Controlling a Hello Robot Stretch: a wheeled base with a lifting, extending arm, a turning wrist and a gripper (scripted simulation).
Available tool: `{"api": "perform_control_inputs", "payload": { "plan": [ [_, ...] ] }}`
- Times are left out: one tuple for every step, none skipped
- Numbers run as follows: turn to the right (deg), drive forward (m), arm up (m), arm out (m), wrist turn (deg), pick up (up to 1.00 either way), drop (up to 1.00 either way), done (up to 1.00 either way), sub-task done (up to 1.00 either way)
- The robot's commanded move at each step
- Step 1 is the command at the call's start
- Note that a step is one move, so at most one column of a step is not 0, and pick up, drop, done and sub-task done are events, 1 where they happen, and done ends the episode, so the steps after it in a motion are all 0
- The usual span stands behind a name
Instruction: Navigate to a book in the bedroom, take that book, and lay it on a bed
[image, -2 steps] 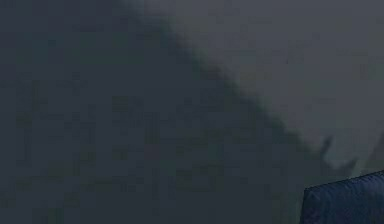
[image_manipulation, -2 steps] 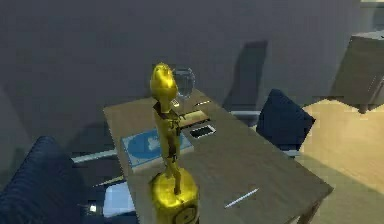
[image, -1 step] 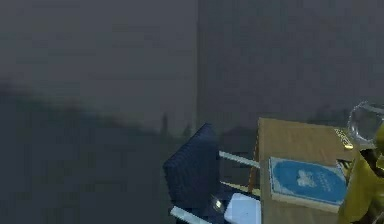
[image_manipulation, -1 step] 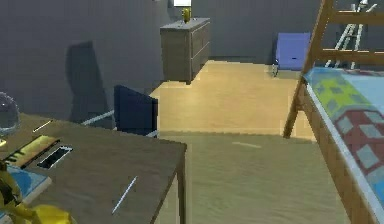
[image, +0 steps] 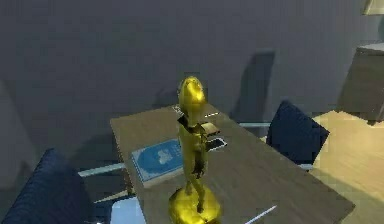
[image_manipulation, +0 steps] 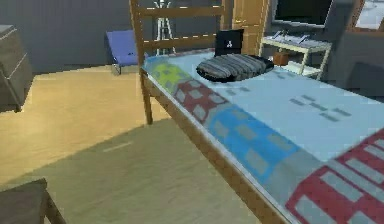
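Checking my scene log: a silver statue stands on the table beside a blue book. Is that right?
Not quite: the statue is gold, not silver. The forward view shows it standing on the table beside the blue book.

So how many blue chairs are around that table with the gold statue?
2. One chair at the table's left in the forward view, the other chair at its right. More could hide out of frame.

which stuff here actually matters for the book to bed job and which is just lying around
For the job:
- flat blue book on the table
- bed

Just lying about:
- gold statue
- blue chair
- laptop
- dark striped bundle
- monitor
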Motion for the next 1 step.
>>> {"api": "perform_control_inputs", "payload": {
  "plan": [
    [45.0,0.0,0.0,0.0,0.0,0.0,0.0,0.0,0.0]
  ]
}}
